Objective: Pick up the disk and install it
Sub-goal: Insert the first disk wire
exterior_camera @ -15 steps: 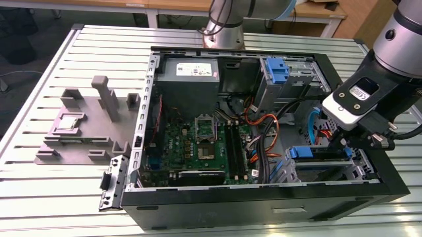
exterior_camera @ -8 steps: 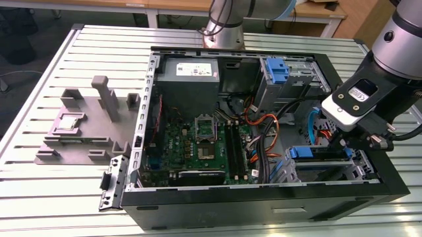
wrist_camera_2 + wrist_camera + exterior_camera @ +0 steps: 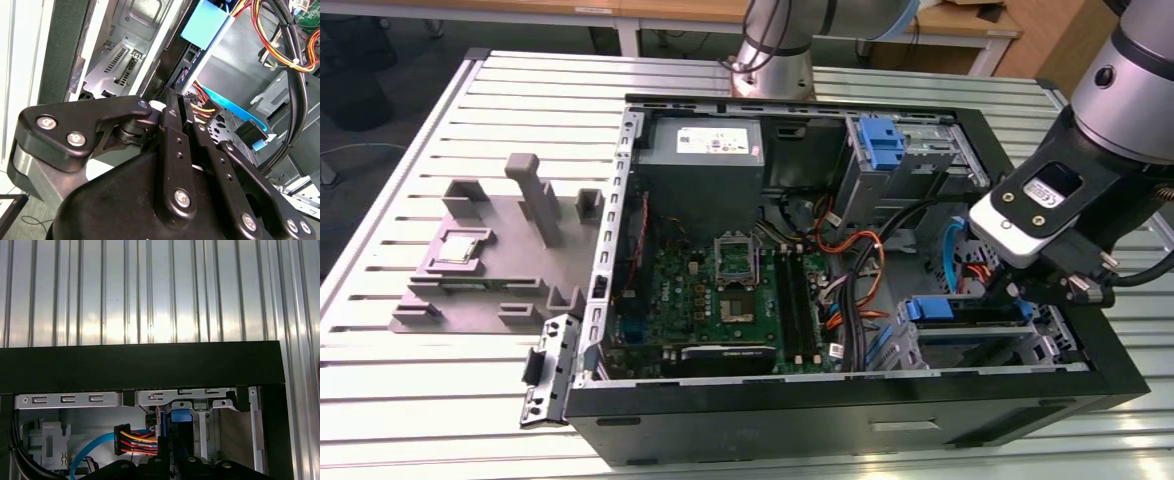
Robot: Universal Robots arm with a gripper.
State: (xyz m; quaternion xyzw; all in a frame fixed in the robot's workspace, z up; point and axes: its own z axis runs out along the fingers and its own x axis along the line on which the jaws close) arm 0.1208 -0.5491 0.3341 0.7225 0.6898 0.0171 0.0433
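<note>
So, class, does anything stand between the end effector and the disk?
Nothing visible does. In the exterior view the end effector sits right at the disk, by its blue bracket, inside the case. The cables run beside them, not between.

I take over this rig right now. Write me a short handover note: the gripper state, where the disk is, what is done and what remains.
Gripper: low inside the computer case, at the drive cage on the exterior view's right. It is almost shut.
Disk: its blue bracket sits in that cage, right beside the gripper. Contact between them is unclear.
Done: the disk is at the cage, not on the table.
Left: full seating is not confirmed.
</note>
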